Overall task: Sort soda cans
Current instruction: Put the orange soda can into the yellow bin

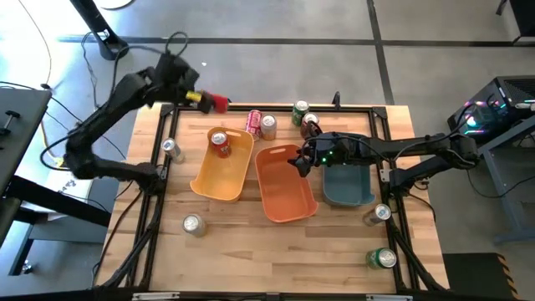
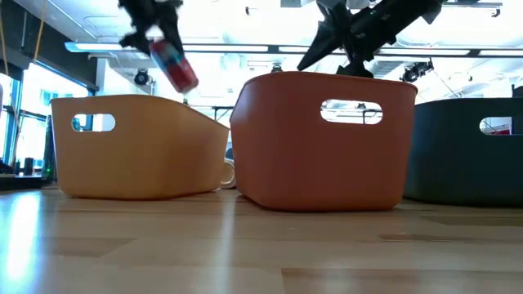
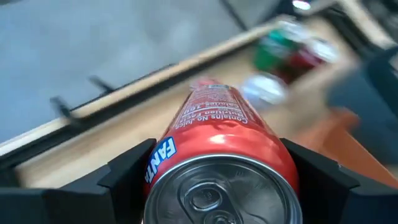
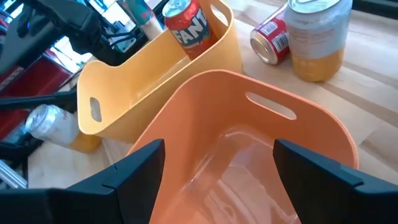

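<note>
My left gripper (image 1: pixel 206 99) is raised over the table's far left edge, shut on a red soda can (image 1: pixel 221 103), which shows tilted in the low view (image 2: pixel 173 64). My right gripper (image 4: pixel 217 168) hangs open above the orange bin (image 1: pixel 284 184), near its far rim, touching nothing. Another red can (image 1: pixel 220 144) stands in the yellow bin (image 1: pixel 209 180). A pink-red can (image 1: pixel 253 122) lies on its side, next to a silver can (image 1: pixel 267 127), a green can (image 1: pixel 299 112) and a dark red can (image 1: pixel 311 126) at the far edge. My left gripper pinches the red can between its two fingers (image 3: pixel 130 174), one on each side of the body near the silver top end (image 3: pixel 217 155). The can points forward along the fingers, away from the wrist. It is lifted clear of the table and tilted.
A teal bin (image 1: pixel 347 186) stands right of the orange one, under my right arm. Loose cans stand on the wood: silver ones at the left (image 1: pixel 171 149), near left (image 1: pixel 193 224) and right (image 1: pixel 378 215), a green one (image 1: pixel 383 258) near right. A black frame rims the table.
</note>
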